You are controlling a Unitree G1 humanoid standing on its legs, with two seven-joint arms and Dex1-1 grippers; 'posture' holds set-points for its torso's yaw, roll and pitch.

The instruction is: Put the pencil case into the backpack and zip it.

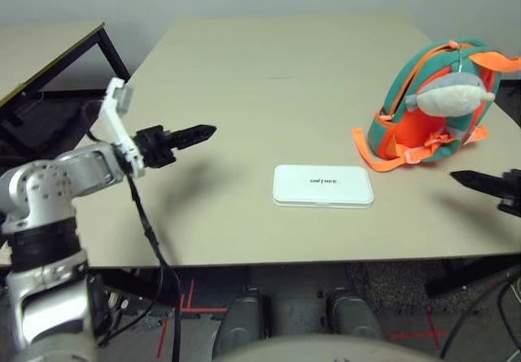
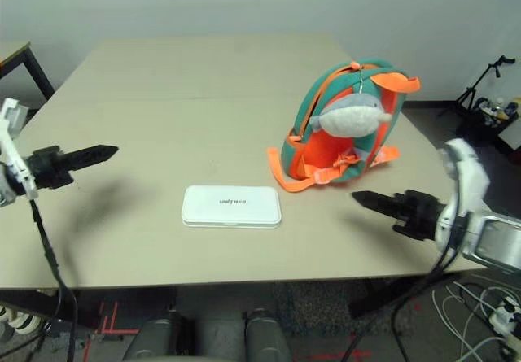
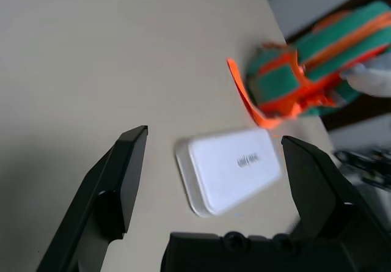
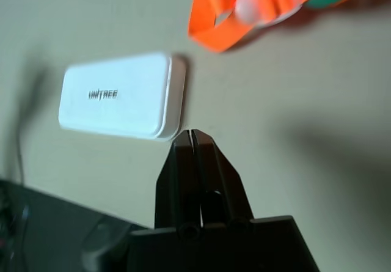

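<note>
While both arms hover over the beige bench (image 1: pixel 244 77), nothing is held. White pencil case (image 1: pixel 323 185) lies flat near the front edge of the bench, roughly centred between the two arms, lid up, dark "UNITREE" lettering legible. It touches neither gripper nor the bag.

Backpack (image 2: pixel 346 122), teal with orange trim, stands upright toward the robot's right, behind and to the right of the pencil case, near it but clearly apart. Orange straps (image 2: pixel 305 179) spill forward from its base onto the bench surface, ending just short of the case. A grey-white plush fish toy (image 2: pixel 352 115) hangs on the front of the bag from a chain near the top. Whether the orange zipper is open or closed: cannot tell from these views.

Left gripper (image 1: pixel 195 134): above the bench at the left side, pointing right toward the case, well apart from it. Left wrist view shows its fingers (image 3: pixel 119 180) spread wide, with the case visible in the gap beyond them.

Right gripper (image 2: pixel 366 200): at the right side, in front of the backpack, pointing left toward the case, apart from both. Right wrist view shows its fingers (image 4: pixel 183 162) pressed together, empty, with the case's near corner just beyond the tips.
</note>
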